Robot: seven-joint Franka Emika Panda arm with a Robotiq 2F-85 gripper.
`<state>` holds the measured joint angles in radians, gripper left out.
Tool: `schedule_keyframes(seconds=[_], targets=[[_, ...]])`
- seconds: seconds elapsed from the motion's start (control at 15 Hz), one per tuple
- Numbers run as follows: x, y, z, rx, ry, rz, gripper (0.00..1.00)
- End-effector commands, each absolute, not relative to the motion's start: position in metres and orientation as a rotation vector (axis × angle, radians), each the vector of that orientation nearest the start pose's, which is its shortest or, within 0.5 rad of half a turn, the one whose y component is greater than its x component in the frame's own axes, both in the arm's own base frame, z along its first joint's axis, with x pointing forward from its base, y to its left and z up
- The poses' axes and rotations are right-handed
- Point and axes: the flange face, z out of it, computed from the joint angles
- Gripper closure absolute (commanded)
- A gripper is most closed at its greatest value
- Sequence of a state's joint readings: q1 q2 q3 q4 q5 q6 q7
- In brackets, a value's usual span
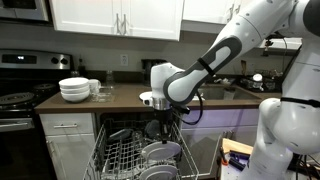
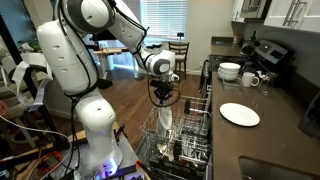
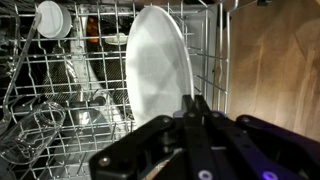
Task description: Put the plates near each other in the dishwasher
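A white plate (image 3: 158, 72) hangs upright just above the dishwasher's lower rack (image 3: 60, 95). It also shows in both exterior views (image 1: 160, 151) (image 2: 166, 126). My gripper (image 3: 195, 103) is shut, with the fingertips closed on this plate's right rim, which sits between them. It hangs just above the rack in both exterior views (image 1: 163, 124) (image 2: 165, 100). A second white plate (image 2: 240, 114) lies flat on the counter. The dishwasher (image 1: 140, 155) (image 2: 185, 140) is open with its rack pulled out.
A stack of deep white bowls (image 1: 74, 90) (image 2: 230, 71) and mugs (image 2: 252, 79) stand on the counter beside the stove (image 1: 15, 100). Glasses (image 3: 40, 115) and a round white lid (image 3: 50, 18) sit in the rack left of the plate. The wooden floor (image 3: 275, 70) is to the right.
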<state>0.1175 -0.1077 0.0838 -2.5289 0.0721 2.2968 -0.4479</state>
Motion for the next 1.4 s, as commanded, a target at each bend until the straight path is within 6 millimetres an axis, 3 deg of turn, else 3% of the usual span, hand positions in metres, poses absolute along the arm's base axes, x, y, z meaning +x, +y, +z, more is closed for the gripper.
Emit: schedule_keyframes(seconds=[0.0, 0.93, 1.33], targets=[[0.425, 0.084, 0.312, -2.881, -0.894, 0.147, 0.98], [0.429, 0.075, 0.277, -2.777, -0.988, 0.195, 0.98], [0.434, 0.070, 0.262, -2.839, -1.006, 0.189, 0.98]])
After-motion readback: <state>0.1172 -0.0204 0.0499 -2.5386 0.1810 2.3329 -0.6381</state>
